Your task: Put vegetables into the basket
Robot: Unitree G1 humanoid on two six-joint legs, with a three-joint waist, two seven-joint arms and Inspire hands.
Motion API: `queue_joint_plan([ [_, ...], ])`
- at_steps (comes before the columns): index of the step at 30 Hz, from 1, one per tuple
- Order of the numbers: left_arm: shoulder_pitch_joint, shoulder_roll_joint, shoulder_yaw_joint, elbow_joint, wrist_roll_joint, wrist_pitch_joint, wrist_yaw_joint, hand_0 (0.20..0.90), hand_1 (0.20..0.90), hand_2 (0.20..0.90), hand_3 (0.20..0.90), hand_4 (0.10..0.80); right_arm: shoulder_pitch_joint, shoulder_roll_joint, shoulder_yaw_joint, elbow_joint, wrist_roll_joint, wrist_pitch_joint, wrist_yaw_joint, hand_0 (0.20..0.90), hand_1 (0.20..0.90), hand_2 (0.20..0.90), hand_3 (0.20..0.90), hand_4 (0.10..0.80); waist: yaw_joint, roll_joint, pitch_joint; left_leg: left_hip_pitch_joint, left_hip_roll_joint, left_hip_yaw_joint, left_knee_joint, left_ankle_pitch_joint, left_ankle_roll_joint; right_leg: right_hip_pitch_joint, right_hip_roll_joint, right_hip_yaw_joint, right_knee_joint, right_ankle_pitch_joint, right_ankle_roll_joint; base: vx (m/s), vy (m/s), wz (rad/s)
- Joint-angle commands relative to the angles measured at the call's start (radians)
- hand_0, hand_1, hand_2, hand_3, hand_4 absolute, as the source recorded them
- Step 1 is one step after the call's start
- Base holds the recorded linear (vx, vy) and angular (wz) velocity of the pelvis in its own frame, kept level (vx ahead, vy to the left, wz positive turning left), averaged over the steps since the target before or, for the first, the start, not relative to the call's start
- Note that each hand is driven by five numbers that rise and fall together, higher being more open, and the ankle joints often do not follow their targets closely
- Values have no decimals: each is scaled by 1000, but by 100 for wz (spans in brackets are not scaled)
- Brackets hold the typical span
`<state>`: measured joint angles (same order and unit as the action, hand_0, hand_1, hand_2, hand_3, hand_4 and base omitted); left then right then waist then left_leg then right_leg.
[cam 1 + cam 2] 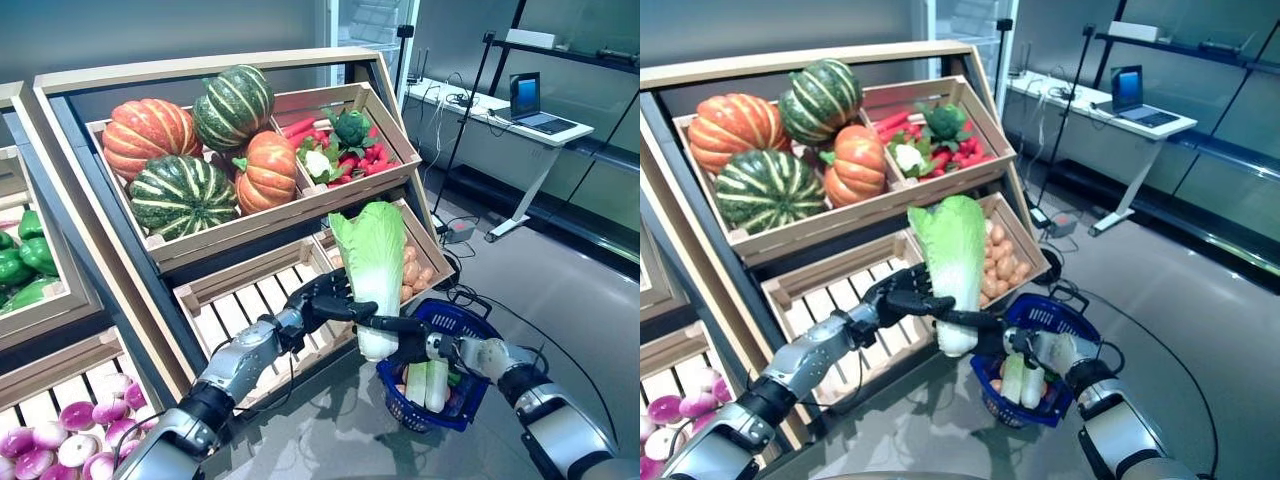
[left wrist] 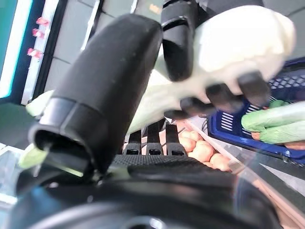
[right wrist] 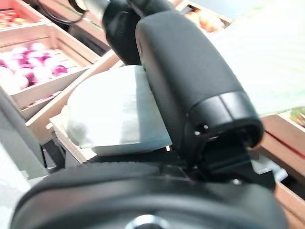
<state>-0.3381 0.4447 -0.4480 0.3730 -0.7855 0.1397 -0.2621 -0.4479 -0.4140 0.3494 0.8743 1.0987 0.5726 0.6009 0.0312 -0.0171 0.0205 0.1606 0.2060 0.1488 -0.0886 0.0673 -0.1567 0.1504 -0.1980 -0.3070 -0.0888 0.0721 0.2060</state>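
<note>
A long napa cabbage [image 1: 372,258] with green leaves and a white base is held upright just left of the blue basket [image 1: 468,408]. My left hand [image 1: 322,300] is opening beside its lower part on the stand side; its fingers [image 2: 215,93] are spread nearly straight. My right hand [image 1: 412,342] reaches in from the basket side and its thumb [image 3: 186,86] lies across the white base [image 3: 109,114], pinching it. The basket stands on the floor and holds pale green-and-white vegetables [image 1: 427,385], which also show in the left wrist view [image 2: 276,125].
A slanted wooden stand [image 1: 250,232] with crates rises right behind and left of the hands. A white desk [image 1: 500,108] with a laptop stands at the back right. The grey floor lies open to the right of the basket.
</note>
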Motion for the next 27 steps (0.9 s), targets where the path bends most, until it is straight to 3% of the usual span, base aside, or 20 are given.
queue_joint_plan([
  [1,-44,71,144,-58,-4,-121,-30,900,900,900,900,800,-6,-80,-112,-28,69,-125,-34,300,300,300,300,400,13,-22,-4,-8,-60,11,1,-55,55,15,14,53,13,-27,-47,0,0,0],
  [8,60,76,257,12,-9,-134,-19,900,900,900,900,800,103,-101,-228,-73,100,-183,-134,300,300,300,300,400,5,-20,16,-17,-55,24,1,-56,53,0,17,55,14,-32,-48,3,-14,-3],
  [11,112,43,308,59,-11,-162,-4,900,900,900,900,800,138,-96,-283,-43,101,-226,-180,300,300,300,300,400,6,-22,24,-12,-55,30,1,-60,54,4,16,53,14,-35,-48,37,-51,-4],
  [16,143,30,321,110,78,-230,50,900,900,900,900,800,133,-86,-345,0,146,-306,-267,300,300,300,300,400,14,-17,56,-26,-50,35,19,-59,52,-17,14,53,41,-47,-53,-27,-50,-2],
  [20,46,33,270,113,80,-282,84,900,900,900,900,800,-8,-87,-337,79,170,-443,-329,300,300,300,300,400,35,-12,156,-180,-50,8,194,-96,51,-148,-8,49,188,-91,-71,-400,-87,-4],
  [21,-13,46,242,103,73,-311,95,900,900,900,900,800,-81,-115,-330,95,173,-480,-349,300,300,300,300,400,34,-10,230,-282,-41,-6,339,-137,47,-238,-31,52,308,-122,-80,-536,-80,1],
  [23,-42,55,229,87,54,-320,104,900,900,900,900,800,-122,-136,-326,99,148,-503,-364,300,300,300,300,400,31,-6,268,-359,-29,-12,452,-178,50,-312,-53,57,416,-153,-90,-372,-35,12],
  [26,-60,61,195,9,28,-331,125,900,900,900,900,800,-196,-193,-328,125,98,-557,-410,300,300,300,300,400,37,16,339,-529,5,-15,711,-302,66,-476,-124,63,708,-263,-115,-207,12,11],
  [27,-60,59,192,5,27,-333,128,900,900,900,900,800,-202,-198,-329,131,94,-560,-410,300,300,300,300,400,38,17,340,-547,6,-17,736,-313,67,-495,-130,66,734,-272,-115,-161,36,12],
])
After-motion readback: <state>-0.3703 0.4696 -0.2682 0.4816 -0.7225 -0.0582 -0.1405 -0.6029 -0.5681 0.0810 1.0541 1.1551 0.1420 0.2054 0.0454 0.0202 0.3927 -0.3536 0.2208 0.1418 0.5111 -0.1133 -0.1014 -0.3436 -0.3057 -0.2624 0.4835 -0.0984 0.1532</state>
